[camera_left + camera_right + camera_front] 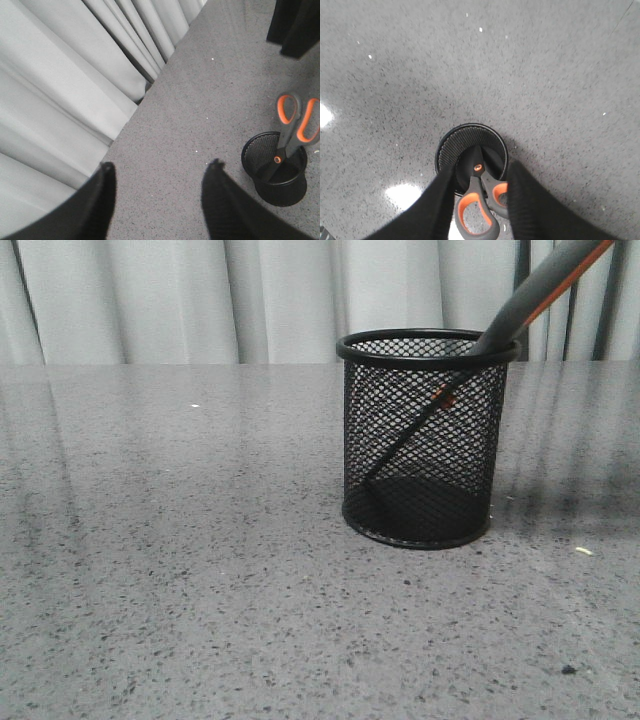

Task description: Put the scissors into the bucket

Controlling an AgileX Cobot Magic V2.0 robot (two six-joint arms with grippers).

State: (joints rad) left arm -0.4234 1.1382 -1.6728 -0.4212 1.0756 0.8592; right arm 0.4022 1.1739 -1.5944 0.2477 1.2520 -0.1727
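Observation:
The black wire-mesh bucket (425, 440) stands upright on the grey table. The scissors (545, 290) stand inside it, blades down and tips at the base, leaning on the rim with the grey, orange-lined handles sticking out above. In the right wrist view my right gripper (481, 167) is open above the bucket (451, 145), its fingers on either side of the scissors (477, 200). In the left wrist view the scissors (295, 120) stand free in the bucket (287, 187), with the right gripper's dark fingers (295, 25) just above them. My left gripper (161, 164) is open and empty over bare table.
A pale pleated curtain (150, 300) hangs behind the table's far edge and also shows in the left wrist view (60, 75). A small yellow scrap (584, 551) and a dark speck (568, 670) lie on the table right of the bucket.

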